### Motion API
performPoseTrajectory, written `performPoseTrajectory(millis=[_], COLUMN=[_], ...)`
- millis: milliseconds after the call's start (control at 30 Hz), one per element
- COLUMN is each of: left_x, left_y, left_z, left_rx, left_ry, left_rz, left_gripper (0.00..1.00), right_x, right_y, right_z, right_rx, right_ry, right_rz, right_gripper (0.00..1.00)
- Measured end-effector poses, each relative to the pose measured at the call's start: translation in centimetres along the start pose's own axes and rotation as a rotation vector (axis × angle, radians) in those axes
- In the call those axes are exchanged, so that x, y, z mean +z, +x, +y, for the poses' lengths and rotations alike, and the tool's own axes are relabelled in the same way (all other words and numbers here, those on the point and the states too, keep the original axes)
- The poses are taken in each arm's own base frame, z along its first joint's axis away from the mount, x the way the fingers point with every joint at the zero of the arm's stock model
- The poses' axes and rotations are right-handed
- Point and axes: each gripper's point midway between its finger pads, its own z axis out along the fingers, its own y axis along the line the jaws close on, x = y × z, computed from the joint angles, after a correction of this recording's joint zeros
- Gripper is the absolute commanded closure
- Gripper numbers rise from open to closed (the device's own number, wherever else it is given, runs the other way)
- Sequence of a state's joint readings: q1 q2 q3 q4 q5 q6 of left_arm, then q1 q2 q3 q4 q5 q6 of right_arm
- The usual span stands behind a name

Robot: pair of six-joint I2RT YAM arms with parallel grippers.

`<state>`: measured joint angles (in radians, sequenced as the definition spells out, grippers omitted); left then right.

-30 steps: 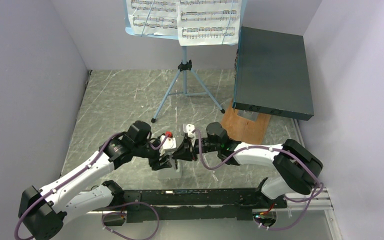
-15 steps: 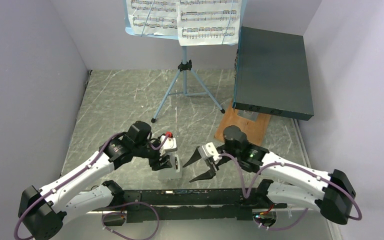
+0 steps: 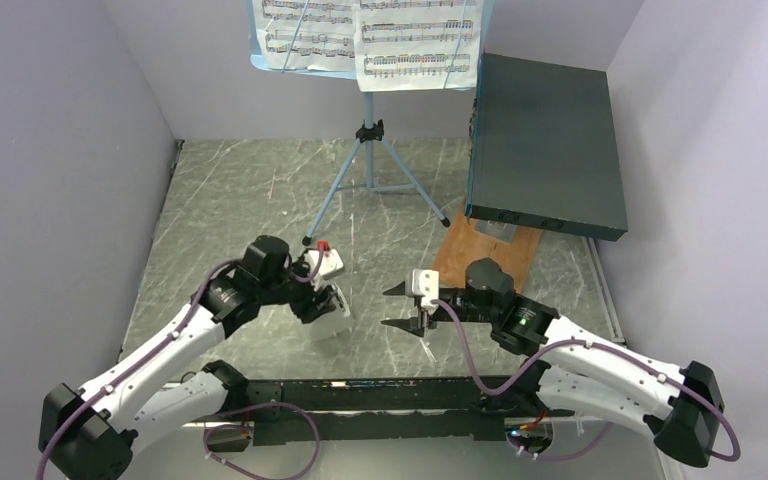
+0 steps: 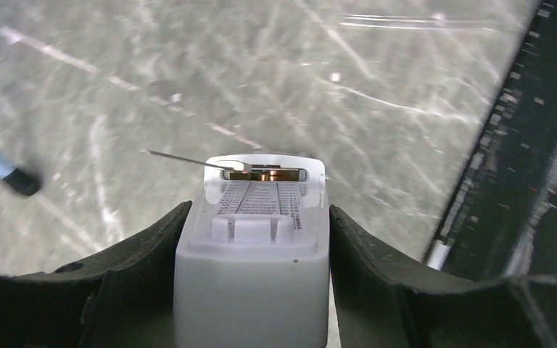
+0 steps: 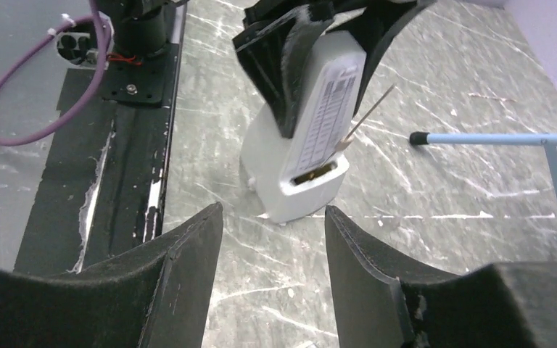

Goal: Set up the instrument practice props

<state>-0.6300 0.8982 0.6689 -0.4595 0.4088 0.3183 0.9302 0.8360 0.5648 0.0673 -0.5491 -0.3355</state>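
Observation:
The small grey-white metronome (image 3: 332, 318) leans tilted just above the marble table, and my left gripper (image 3: 322, 303) is shut on its sides. In the left wrist view the metronome (image 4: 257, 246) fills my gripper (image 4: 259, 209), its thin pendulum rod (image 4: 181, 158) swung to one side. My right gripper (image 3: 392, 307) stands open to the right of it, holding nothing. The right wrist view shows my open gripper (image 5: 272, 212) facing the metronome (image 5: 312, 123). The light blue music stand (image 3: 368, 150) stands at the back, with the sheet-music pages (image 3: 370, 35) on it.
A big dark box (image 3: 545, 145) rests on a wooden board (image 3: 480, 250) at the back right. The stand's legs (image 3: 332, 200) spread over the middle of the table; one foot (image 4: 14, 177) lies near the metronome. Grey walls enclose three sides. The black base rail (image 3: 380, 395) runs along the near edge.
My right gripper has opened, let go at the metronome and drawn back to the right. My left gripper has carried the metronome slightly left and tilted it.

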Motion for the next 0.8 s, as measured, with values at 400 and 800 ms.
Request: performPoseTrajectory(millis=[400,800], left_x=[-0.3,0.0], left_y=[0.5,0.2], left_z=[6.4,7.4], left_rx=[-0.1,-0.103], left_ry=[-0.146,-0.132], left_rz=[-0.036,-0.063], left_gripper=[1.0,0.62], right_x=[1.6,4.5], right_y=[3.0,5.1], right_z=[-1.3,-3.1], right_rx=[0.164,0.31], right_ry=[0.086,0.13], right_rz=[0.062,0.124], right_gripper=[0.4,0.32])
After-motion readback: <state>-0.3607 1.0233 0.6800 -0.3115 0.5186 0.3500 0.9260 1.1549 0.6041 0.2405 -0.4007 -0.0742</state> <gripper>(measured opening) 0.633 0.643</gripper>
